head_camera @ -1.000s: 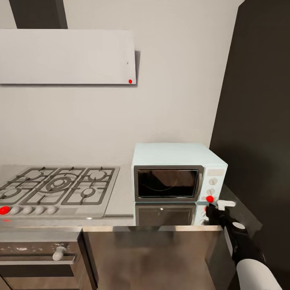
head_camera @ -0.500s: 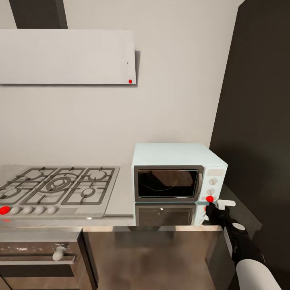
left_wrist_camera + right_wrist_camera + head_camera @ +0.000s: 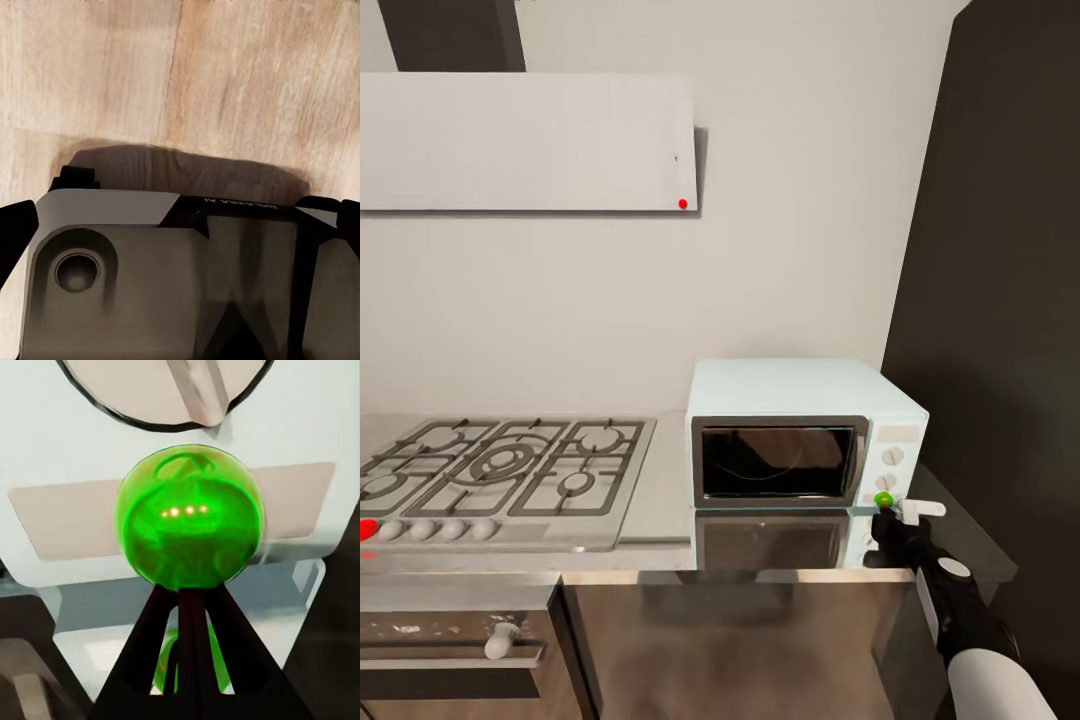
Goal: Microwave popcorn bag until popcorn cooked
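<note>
Green now glows on the small round indicator light [image 3: 883, 499] at the lower right of our pale mint-blue box microwave [image 3: 805, 440], whose dark glass door [image 3: 777, 461] is shut in its grey frame. We see the microwave standing at the right end of the smooth grey stainless-steel countertop [image 3: 660, 500], against the white wall and just beside a tall dark panel [image 3: 1000, 300]. Our right gripper [image 3: 887, 522], black with a white tab, sits at the light; in the right wrist view its two dark fingers [image 3: 154, 652] come together into a narrow point right under the green globe [image 3: 187, 516], so we read them as closed with nothing between them. Two pale knobs [image 3: 893, 456] sit above the light. Through the glass we cannot make out the popcorn bag. At the left end of the countertop lies the steel gas hob with grey grates [image 3: 500, 478], a red dot at its front left corner. Our left gripper [image 3: 180, 300] hangs over a pale wooden floor [image 3: 180, 82]; it is open.
</note>
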{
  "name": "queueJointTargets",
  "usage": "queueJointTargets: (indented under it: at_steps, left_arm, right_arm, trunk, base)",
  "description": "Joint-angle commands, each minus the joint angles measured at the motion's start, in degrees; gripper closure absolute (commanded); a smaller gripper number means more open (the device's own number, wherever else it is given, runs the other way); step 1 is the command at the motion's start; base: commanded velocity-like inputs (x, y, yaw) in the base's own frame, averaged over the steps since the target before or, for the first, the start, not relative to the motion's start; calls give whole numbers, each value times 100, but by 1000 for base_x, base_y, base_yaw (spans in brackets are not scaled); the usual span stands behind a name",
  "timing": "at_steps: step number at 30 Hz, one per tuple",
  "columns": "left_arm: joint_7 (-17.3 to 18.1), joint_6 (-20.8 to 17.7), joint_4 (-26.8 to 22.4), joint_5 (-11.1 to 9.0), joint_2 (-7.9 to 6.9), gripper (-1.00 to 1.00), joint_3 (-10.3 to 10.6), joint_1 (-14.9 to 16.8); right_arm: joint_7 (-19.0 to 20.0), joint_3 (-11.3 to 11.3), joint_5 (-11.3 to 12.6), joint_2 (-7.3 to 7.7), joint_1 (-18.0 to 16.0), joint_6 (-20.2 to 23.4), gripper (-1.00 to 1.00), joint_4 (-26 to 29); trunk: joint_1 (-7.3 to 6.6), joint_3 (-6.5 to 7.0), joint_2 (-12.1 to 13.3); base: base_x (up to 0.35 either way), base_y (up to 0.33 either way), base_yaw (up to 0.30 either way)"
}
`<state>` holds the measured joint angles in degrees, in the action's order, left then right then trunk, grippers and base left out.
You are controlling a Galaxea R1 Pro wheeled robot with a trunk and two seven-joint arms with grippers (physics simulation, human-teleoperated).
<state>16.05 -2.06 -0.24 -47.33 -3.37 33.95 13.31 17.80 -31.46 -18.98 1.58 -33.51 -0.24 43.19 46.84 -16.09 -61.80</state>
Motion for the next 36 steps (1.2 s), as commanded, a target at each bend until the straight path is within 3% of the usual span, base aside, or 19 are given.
queueJointTargets:
  at_steps: [1, 10, 15, 20, 28, 33, 36]
  left_arm:
    - [21, -22, 0, -59, -3, -100, 41, 5]
    - [21, -22, -2, -58, 3, -100, 41, 5]
    - [21, -22, 5, -60, 3, -100, 41, 5]
    - [21, -22, 4, -58, 3, -100, 41, 5]
    - [21, -22, 3, -59, 3, -100, 41, 5]
    - [21, -22, 6, -65, 3, -100, 41, 5]
    - [20, -22, 6, -66, 3, -100, 41, 5]
  right_arm:
    - [39, -36, -105, -9, -77, 3, 100, 0]
    - [39, -36, -106, 0, -77, 6, 100, 31]
    - [39, -32, -106, 11, -77, -1, 100, 57]
    - [62, 19, -158, -40, -77, 87, 100, 710]
    - [66, 17, -203, -49, -77, 122, 100, 795]
    - [66, 31, -203, -71, -77, 487, 100, 1243]
    - [72, 46, -204, -89, -75, 1212, 100, 1819]
  trunk:
    - [25, -6, -2]
    - [25, -6, -2]
    - [25, -6, -2]
    - [25, -6, -2]
    - [25, -6, -2]
    - [25, -6, -2]
    - [25, -6, -2]
  base:
    - [89, 0, 0]
    - [23, 0, 0]
    - [-283, 0, 0]
    - [-252, 0, 0]
    - [-205, 0, 0]
    - [-66, 0, 0]
    - [-301, 0, 0]
